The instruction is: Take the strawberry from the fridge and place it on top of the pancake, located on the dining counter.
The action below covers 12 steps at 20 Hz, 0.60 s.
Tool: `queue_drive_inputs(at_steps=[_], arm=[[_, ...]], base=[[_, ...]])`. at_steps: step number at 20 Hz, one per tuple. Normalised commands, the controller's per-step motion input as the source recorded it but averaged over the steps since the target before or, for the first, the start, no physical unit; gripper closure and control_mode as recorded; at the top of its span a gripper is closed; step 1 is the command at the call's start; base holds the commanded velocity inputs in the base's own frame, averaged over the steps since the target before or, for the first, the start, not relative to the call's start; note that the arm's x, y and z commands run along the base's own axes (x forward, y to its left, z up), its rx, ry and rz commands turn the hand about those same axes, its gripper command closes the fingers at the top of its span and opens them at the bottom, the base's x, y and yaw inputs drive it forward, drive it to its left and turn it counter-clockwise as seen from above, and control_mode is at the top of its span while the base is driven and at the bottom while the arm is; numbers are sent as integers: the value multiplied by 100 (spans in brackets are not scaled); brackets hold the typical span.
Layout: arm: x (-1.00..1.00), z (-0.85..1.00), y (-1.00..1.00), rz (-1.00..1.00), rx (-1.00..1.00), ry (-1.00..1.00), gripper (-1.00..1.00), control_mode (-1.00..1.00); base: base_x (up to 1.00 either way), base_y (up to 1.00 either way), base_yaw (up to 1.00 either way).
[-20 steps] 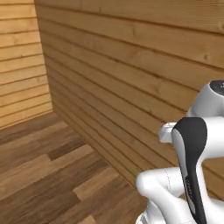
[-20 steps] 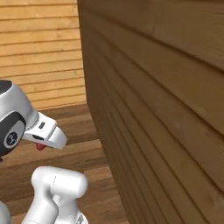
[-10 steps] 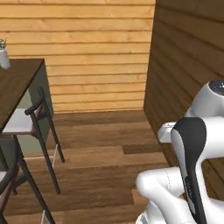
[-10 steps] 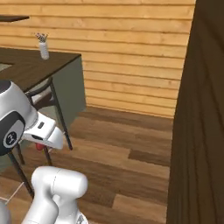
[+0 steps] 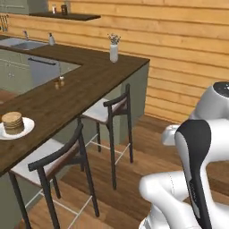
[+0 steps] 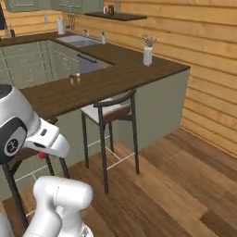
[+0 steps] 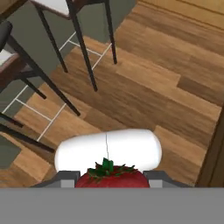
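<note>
The strawberry (image 7: 111,176), red with green leaves, sits between my gripper's (image 7: 111,180) fingers at the bottom of the hand view, above the wood floor. From the right base view, the gripper (image 6: 42,155) hangs low at the left with a red bit of strawberry (image 6: 41,155) under it. The pancake (image 5: 12,121) is a small brown stack on a white plate (image 5: 26,129) at the left of the dark dining counter (image 5: 76,89), well away from the gripper. The fridge is out of view.
Two dark-framed chairs (image 5: 112,107) (image 5: 53,161) stand tucked along the counter's near side, their legs (image 7: 87,57) in the hand view. A white vase (image 5: 114,51) and small shakers (image 5: 59,82) stand on the counter. A sink (image 6: 81,40) lies at the back.
The whole picture has swung from a plank wall to the dining counter and chairs, so the base has turned. The arm keeps its pose, with the strawberry still in the gripper.
</note>
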Motion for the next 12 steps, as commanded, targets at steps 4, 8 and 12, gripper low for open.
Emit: queue_drive_inputs(at_steps=[4,8,12], arm=[[0,0,0,0,0,0,100,100],[0,0,0,0,0,0,100,100],[0,0,0,0,0,0,100,100]], base=[[53,0,94],[48,0,96],[54,-14,84]])
